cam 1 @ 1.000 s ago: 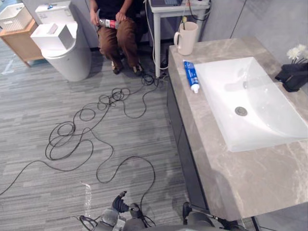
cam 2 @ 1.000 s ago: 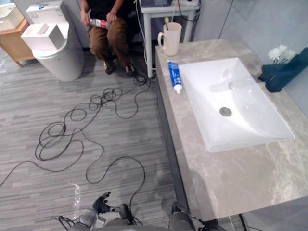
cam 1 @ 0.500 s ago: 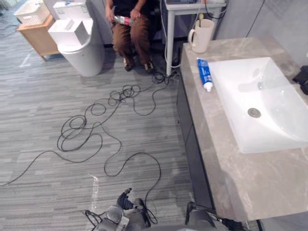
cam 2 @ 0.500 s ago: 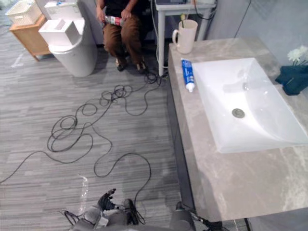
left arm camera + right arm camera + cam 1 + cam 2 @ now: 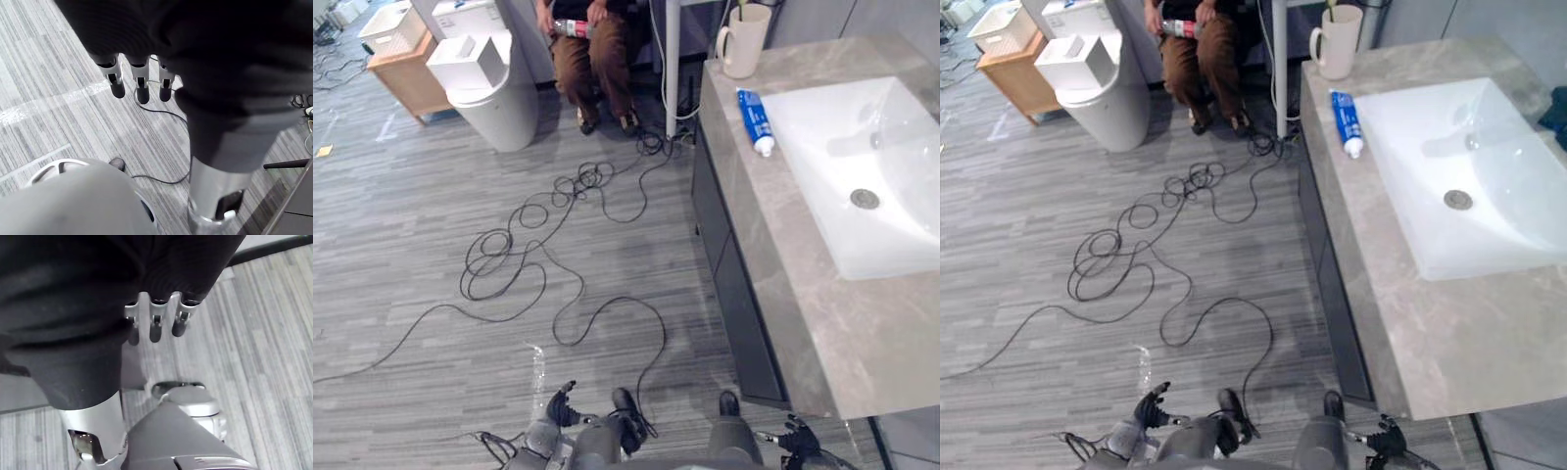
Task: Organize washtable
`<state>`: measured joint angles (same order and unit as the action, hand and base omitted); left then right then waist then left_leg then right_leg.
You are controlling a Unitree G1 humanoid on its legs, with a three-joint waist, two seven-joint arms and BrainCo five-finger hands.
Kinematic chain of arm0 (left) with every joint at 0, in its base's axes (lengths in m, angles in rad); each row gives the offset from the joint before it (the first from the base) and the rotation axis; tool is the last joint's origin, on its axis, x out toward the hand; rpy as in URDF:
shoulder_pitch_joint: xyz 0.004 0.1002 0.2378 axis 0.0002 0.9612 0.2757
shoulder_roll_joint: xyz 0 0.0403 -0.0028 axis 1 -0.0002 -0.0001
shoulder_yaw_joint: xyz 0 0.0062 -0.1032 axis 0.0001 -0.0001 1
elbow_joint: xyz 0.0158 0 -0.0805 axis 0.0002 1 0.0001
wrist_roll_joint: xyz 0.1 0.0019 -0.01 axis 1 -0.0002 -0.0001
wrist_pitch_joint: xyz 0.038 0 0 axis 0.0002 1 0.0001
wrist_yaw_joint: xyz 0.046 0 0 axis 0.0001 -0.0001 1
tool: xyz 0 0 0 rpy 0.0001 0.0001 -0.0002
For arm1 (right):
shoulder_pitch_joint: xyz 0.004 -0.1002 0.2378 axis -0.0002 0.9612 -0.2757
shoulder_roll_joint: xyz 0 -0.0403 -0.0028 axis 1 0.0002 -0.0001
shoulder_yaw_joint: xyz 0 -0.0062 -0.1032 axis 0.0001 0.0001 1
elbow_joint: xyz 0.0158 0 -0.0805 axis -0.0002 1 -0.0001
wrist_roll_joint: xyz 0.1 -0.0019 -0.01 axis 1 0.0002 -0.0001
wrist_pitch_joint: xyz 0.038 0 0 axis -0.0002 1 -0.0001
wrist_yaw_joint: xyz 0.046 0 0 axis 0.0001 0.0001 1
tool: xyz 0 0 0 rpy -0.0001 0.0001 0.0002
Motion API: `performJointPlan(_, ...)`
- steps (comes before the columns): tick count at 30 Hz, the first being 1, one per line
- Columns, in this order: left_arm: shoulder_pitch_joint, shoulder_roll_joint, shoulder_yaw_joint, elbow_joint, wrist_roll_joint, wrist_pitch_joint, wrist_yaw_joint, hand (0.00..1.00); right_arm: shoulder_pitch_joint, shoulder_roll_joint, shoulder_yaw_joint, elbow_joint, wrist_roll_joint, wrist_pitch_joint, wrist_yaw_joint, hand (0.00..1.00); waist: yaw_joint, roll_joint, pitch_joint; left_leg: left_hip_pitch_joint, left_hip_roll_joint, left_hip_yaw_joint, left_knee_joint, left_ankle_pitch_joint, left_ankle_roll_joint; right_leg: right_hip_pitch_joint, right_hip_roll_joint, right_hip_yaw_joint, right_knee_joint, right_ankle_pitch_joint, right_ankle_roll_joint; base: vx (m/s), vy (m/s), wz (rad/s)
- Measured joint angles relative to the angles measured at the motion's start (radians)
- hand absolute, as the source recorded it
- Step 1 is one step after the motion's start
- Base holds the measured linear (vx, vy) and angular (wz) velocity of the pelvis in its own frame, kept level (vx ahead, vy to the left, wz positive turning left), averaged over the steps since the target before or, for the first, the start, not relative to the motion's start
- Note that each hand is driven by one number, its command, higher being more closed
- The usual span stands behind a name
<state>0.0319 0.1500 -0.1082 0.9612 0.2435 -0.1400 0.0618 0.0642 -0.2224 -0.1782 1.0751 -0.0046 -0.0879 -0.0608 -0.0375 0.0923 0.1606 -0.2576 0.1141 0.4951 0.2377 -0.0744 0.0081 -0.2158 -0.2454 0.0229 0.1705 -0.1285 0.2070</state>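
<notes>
I judge this the approach: my left hand (image 5: 555, 405) and right hand (image 5: 797, 434) hang at six o'clock, fingers (image 5: 142, 88) apart, empty. The blue toothpaste tube (image 5: 756, 119) lies on the grey marble bench (image 5: 862, 333) at one o'clock. Next I'd step closer and reach.

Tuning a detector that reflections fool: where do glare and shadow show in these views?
Left eye view: a pale glare patch on the floor, and a soft grey shadow across the white sink. Left wrist view: a bright glare streak crosses the floor past the left hand.
</notes>
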Motion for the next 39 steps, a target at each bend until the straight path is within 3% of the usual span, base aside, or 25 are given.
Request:
performJointPlan(2, -0.015, 0.0, 0.0, 0.0, -0.011, -0.001, 0.007, 0.0, -0.024, 0.012, 0.0, 0.001, 0.005, 0.004, 0.001, 0.0, 0.009, 0.0, 0.001, -0.015, -0.018, 0.045, 0.02, -0.034, 0.014, -0.021, -0.021, 0.029, -0.033, 0.018, 0.017, 0.14, 0.18, -0.5)
performJointPlan(4, -0.043, 0.0, 0.006, -0.008, -0.019, -0.001, 0.01, 0.0, -0.066, 0.037, 0.004, 0.0, 0.007, 0.011, 0.004, 0.0, 0.025, 0.0, 0.001, -0.028, -0.046, 0.096, 0.031, -0.065, 0.031, -0.044, -0.051, 0.071, -0.078, 0.091, -0.018, 0.15, 0.175, -0.52)
performJointPlan(7, -0.058, 0.001, 0.042, -0.018, -0.038, -0.003, 0.023, 0.0, -0.125, 0.05, 0.037, -0.001, 0.004, 0.01, 0.013, 0.0, 0.031, 0.005, 0.0, -0.053, -0.043, 0.113, 0.074, -0.089, 0.039, -0.051, -0.061, 0.043, -0.124, 0.17, -0.011, 0.17, 0.099, -0.25)
performJointPlan(9, -0.059, 0.0, 0.044, -0.018, -0.038, -0.003, 0.027, 0.0, -0.144, 0.065, 0.041, -0.001, 0.001, 0.007, 0.018, 0.0, 0.055, 0.005, 0.0, -0.062, -0.036, 0.099, 0.083, -0.09, 0.037, -0.052, -0.053, 0.017, -0.147, 0.188, -0.017, 0.18, 0.017, -0.21)
performJointPlan(18, -0.058, -0.025, 0.079, 0.001, -0.037, -0.002, 0.024, 0.0, -0.147, 0.06, 0.079, 0.0, -0.006, 0.008, 0.018, 0.0, 0.054, 0.004, 0.0, -0.043, 0.018, 0.055, 0.089, -0.09, 0.034, -0.033, 0.005, -0.026, -0.157, 0.213, -0.03, 0.11, -0.03, -0.13)
performJointPlan(21, -0.058, -0.027, 0.081, 0.0, -0.037, -0.003, 0.025, 0.0, -0.139, 0.061, 0.081, 0.0, -0.006, 0.008, 0.018, 0.0, 0.054, -0.004, -0.003, -0.012, 0.017, 0.044, 0.077, -0.089, 0.012, -0.013, 0.008, -0.033, -0.16, 0.213, -0.029, 0.03, 0.03, -0.14)
performJointPlan(25, -0.058, -0.027, 0.08, 0.001, -0.037, -0.002, 0.024, 0.0, -0.135, 0.063, 0.117, 0.001, -0.006, 0.008, 0.017, 0.0, 0.055, -0.032, -0.004, -0.013, 0.021, 0.029, 0.075, -0.085, 0.004, -0.004, 0.013, -0.053, -0.176, 0.213, -0.029, -0.04, 0.034, 0.0)
performJointPlan(31, -0.052, -0.025, 0.08, 0.0, -0.037, -0.002, 0.023, 0.0, -0.135, 0.071, 0.117, 0.002, -0.005, 0.009, 0.016, 0.0, 0.053, -0.051, -0.002, -0.031, 0.032, -0.002, 0.1, -0.085, -0.005, -0.005, 0.02, -0.075, -0.175, 0.212, -0.029, -0.12, 0.047, 0.03)
performJointPlan(37, -0.053, -0.009, 0.079, -0.008, -0.035, 0.0, 0.023, 0.0, -0.137, 0.08, 0.092, 0.001, -0.005, 0.01, 0.015, 0.0, 0.054, -0.06, -0.002, -0.143, 0.11, -0.024, 0.291, -0.191, -0.01, -0.065, 0.051, -0.053, -0.127, 0.198, -0.016, -0.11, 0.066, -0.1)
performJointPlan(39, -0.054, 0.001, 0.078, -0.009, -0.035, 0.001, 0.023, 0.0, -0.139, 0.085, 0.07, 0.0, -0.004, 0.011, 0.015, 0.0, 0.054, -0.064, -0.003, -0.153, 0.113, -0.008, 0.323, -0.222, -0.003, -0.093, 0.047, -0.035, -0.097, 0.196, -0.015, -0.03, 0.103, -0.25)
